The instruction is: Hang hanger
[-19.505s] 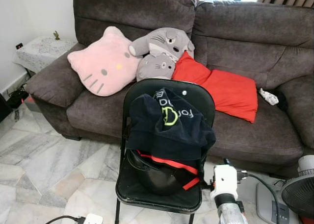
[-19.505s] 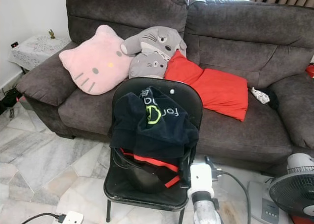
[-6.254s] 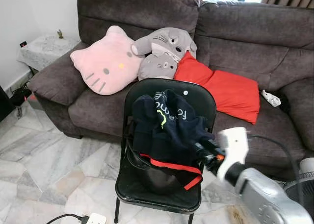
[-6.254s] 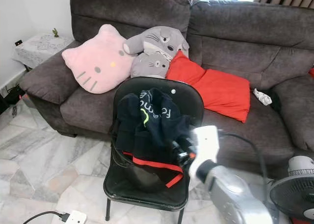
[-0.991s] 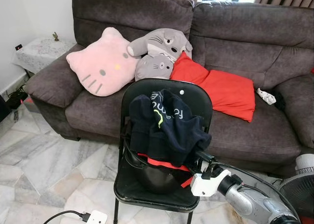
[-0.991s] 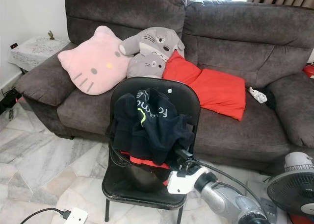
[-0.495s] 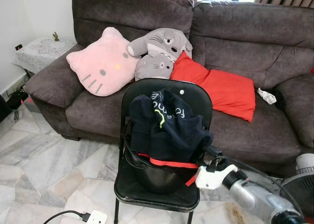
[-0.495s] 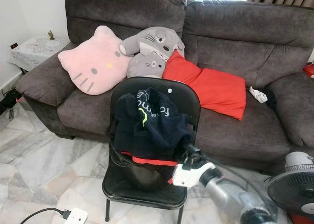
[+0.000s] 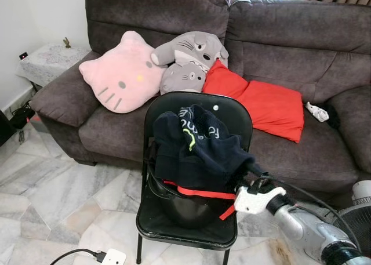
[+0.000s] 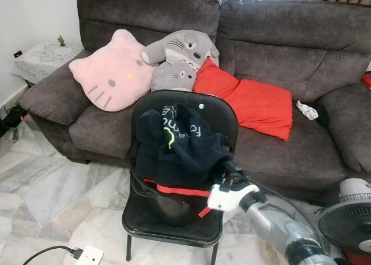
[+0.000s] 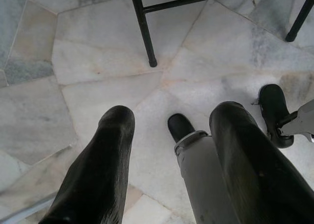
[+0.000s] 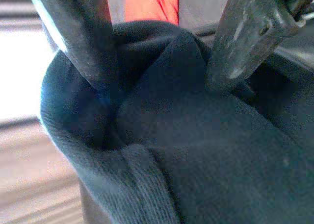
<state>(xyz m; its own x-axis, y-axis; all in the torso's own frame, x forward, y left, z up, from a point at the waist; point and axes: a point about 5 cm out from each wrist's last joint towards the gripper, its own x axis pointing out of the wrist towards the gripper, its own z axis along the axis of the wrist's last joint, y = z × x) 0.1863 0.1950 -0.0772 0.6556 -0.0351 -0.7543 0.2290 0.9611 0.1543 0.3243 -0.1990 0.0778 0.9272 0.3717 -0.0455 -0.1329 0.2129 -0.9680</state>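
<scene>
A dark navy garment (image 9: 197, 152) with a red trim is draped over the back of a black folding chair (image 9: 232, 117). My right gripper (image 9: 248, 173) pushes into the garment's lower right edge, its white wrist just beside the chair. In the right wrist view the two fingers (image 12: 81, 42) stand apart with a fold of the navy cloth (image 12: 167, 116) bulging between them; they look open. My left gripper (image 11: 171, 115) hangs open above the marble floor. A round black object (image 9: 185, 210) lies on the seat under the garment. No hanger can be made out.
A grey sofa (image 9: 278, 39) stands behind the chair with a pink cat cushion (image 9: 119, 73), grey plush toys (image 9: 188, 59) and red cushions (image 9: 266, 105). A fan (image 10: 348, 221) is at the right, a power strip (image 9: 110, 257) on the floor at the left.
My right gripper has risen from below the garment's hem and pushed further into its right edge. The cloth there has bunched up slightly. The view has shifted a little.
</scene>
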